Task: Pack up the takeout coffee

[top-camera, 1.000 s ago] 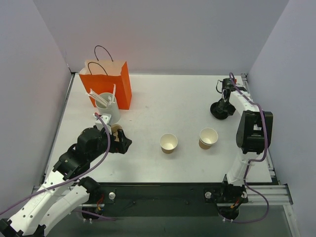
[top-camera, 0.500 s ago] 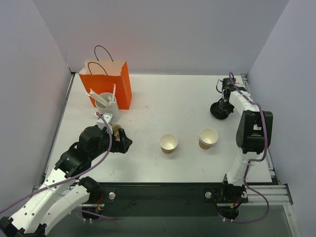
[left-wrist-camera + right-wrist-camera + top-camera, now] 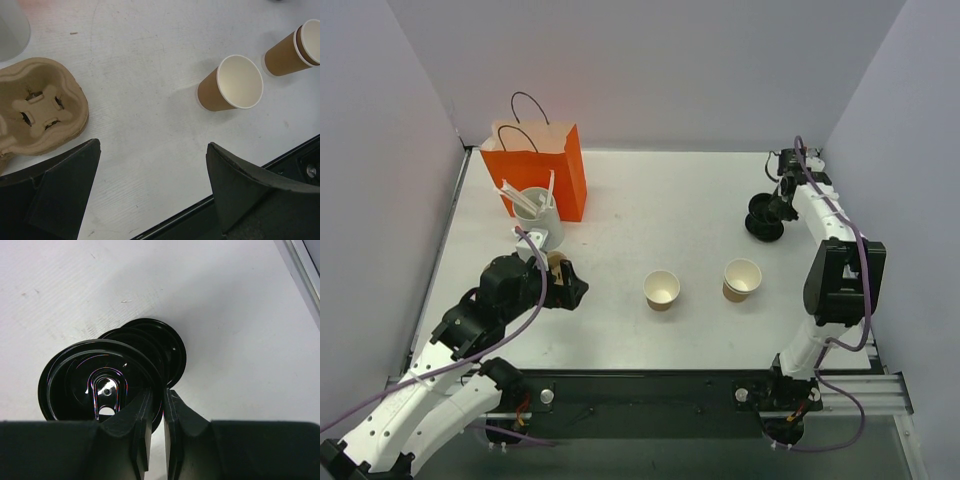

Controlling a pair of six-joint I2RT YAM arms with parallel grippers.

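Observation:
The takeout coffee is out of view; no lidded cup shows. An open tan cup [image 3: 662,290] [image 3: 232,82] stands mid-table, and a nested pair of tan cups [image 3: 742,279] [image 3: 295,47] stands to its right. At the far right my right gripper [image 3: 782,200] [image 3: 162,392] is shut on the rim of a black lid [image 3: 765,208] [image 3: 100,385], held tilted just above a small stack of black lids [image 3: 763,228] [image 3: 167,342]. My left gripper [image 3: 570,285] [image 3: 152,145] hangs open over bare table, left of the cups, with nothing between its fingers.
A brown pulp cup carrier [image 3: 40,110] [image 3: 555,268] lies beside the left gripper. Behind it stand a white cup of stirrers [image 3: 537,215] and an orange paper bag [image 3: 535,170] at the back left. The table's right edge [image 3: 300,270] runs close to the lids.
My right gripper has closed on the top lid's rim and raised it slightly off the stack, the arm shifting a little right. The left arm has stayed put.

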